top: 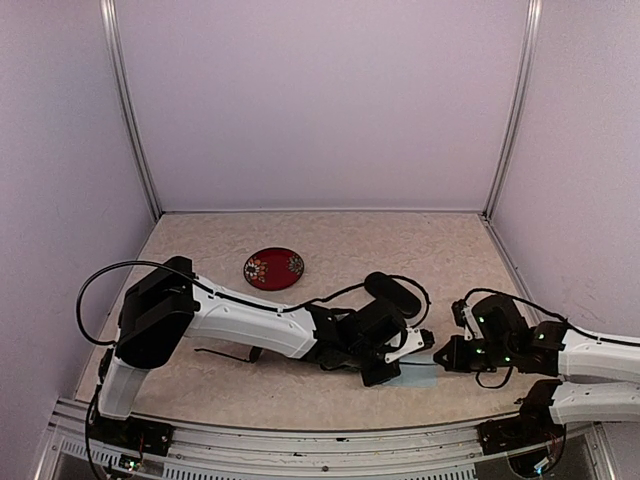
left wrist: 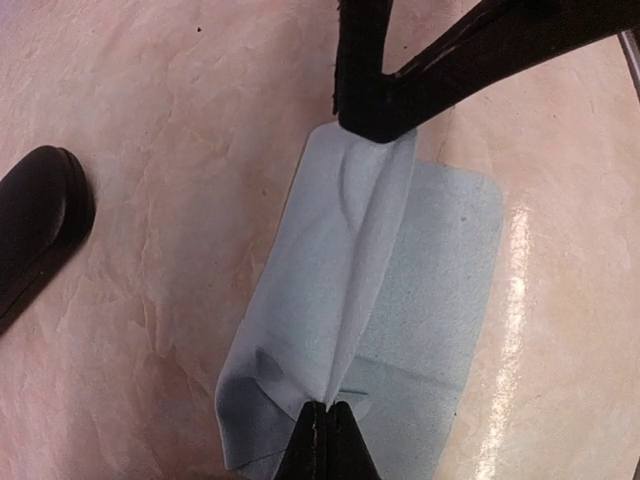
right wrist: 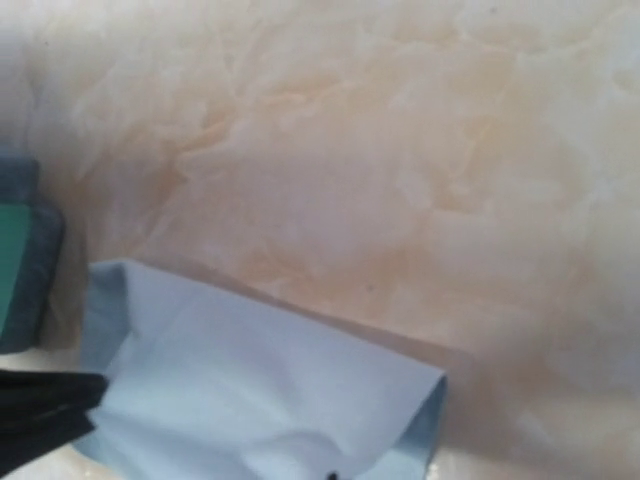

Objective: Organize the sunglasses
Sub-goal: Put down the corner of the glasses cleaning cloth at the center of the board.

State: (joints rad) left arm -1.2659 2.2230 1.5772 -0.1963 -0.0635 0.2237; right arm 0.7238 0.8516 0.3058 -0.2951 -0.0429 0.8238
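A light blue cloth [left wrist: 400, 270] lies on the table, pulled up into a ridge between both grippers. My left gripper [left wrist: 329, 412] is shut on the cloth's near fold. My right gripper [left wrist: 378, 128] is shut on the opposite end of the same ridge. From above, the two grippers meet near the front middle of the table, left gripper [top: 403, 362] facing right gripper [top: 441, 357]. In the right wrist view the cloth [right wrist: 260, 390] fills the lower left. No sunglasses show clearly; a thin black shape [top: 225, 352] lies by the left forearm, and I cannot tell what it is.
A black oval case [top: 392, 293] rests just behind the left wrist and at the left edge of its view [left wrist: 35, 235]. A round red dish [top: 273, 268] sits further back on the left. A blue-grey and green part of the left arm shows beside the cloth.
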